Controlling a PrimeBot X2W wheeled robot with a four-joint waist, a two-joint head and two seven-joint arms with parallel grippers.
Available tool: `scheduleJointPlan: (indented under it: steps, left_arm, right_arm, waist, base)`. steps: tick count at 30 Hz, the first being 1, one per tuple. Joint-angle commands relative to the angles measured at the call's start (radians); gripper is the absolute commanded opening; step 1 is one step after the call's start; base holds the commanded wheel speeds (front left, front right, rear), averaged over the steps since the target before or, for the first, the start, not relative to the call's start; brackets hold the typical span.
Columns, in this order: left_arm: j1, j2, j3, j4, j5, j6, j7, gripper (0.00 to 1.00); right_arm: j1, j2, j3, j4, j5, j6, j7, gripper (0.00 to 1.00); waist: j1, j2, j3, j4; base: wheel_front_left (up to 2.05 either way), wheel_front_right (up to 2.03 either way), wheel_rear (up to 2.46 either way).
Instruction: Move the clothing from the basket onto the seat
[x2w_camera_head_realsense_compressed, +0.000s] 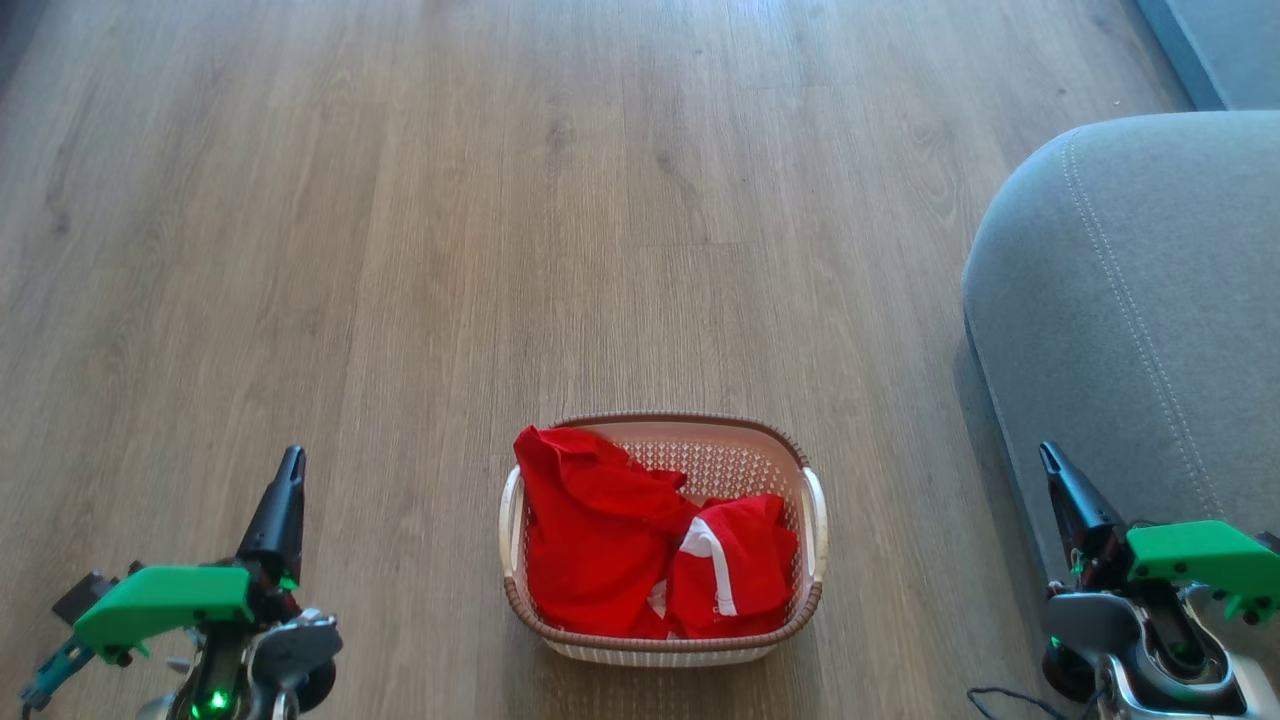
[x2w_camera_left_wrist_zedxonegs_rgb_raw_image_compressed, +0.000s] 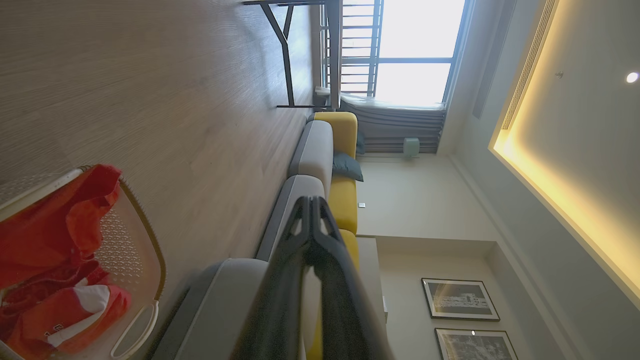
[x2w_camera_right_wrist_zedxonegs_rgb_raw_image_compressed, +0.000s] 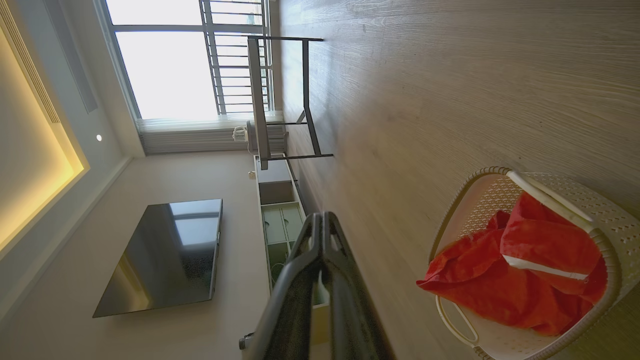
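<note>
Red clothing (x2w_camera_head_realsense_compressed: 620, 535) lies heaped in the cream basket (x2w_camera_head_realsense_compressed: 811, 470) on the wooden floor, one piece with a white stripe (x2w_camera_head_realsense_compressed: 715, 560). The grey seat (x2w_camera_head_realsense_compressed: 1150, 300) stands to the right of the basket. My left gripper (x2w_camera_head_realsense_compressed: 292, 462) hangs shut at the lower left, well clear of the basket. My right gripper (x2w_camera_head_realsense_compressed: 1047, 456) is shut at the lower right, in front of the seat's edge. The left wrist view has the basket (x2w_camera_left_wrist_zedxonegs_rgb_raw_image_compressed: 150, 255), the clothing (x2w_camera_left_wrist_zedxonegs_rgb_raw_image_compressed: 50, 240) and the shut gripper (x2w_camera_left_wrist_zedxonegs_rgb_raw_image_compressed: 311, 205). In the right wrist view are the basket (x2w_camera_right_wrist_zedxonegs_rgb_raw_image_compressed: 605, 215), the clothing (x2w_camera_right_wrist_zedxonegs_rgb_raw_image_compressed: 520, 280) and the shut gripper (x2w_camera_right_wrist_zedxonegs_rgb_raw_image_compressed: 320, 220).
Wooden floor (x2w_camera_head_realsense_compressed: 500, 200) stretches ahead and to the left. A sofa with grey and yellow cushions (x2w_camera_left_wrist_zedxonegs_rgb_raw_image_compressed: 330, 150) runs along one wall. A dark-legged table (x2w_camera_right_wrist_zedxonegs_rgb_raw_image_compressed: 280, 100), a low cabinet (x2w_camera_right_wrist_zedxonegs_rgb_raw_image_compressed: 280, 210) and a wall television (x2w_camera_right_wrist_zedxonegs_rgb_raw_image_compressed: 165, 255) stand on the far side.
</note>
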Motion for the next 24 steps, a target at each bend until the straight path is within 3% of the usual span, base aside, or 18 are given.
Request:
scheduleJointPlan:
  steps: [1,24]
  left_arm:
    - [-0.056,0.009,0.035,-0.034,-0.004,-0.007,0.007,0.0]
    - [-0.056,0.009,0.035,-0.034,-0.004,-0.007,0.007,0.0]
  right_arm:
    - [-0.015,-0.005,0.018,-0.041,0.007,0.007,0.004,0.0]
    - [-0.015,-0.005,0.018,-0.041,0.007,0.007,0.004,0.0]
  waist:
    - [0.0,-0.0001,0.0,0.0]
    - [0.0,-0.0001,0.0,0.0]
  base:
    - [0.0,0.0,0.0]
    - [0.0,0.0,0.0]
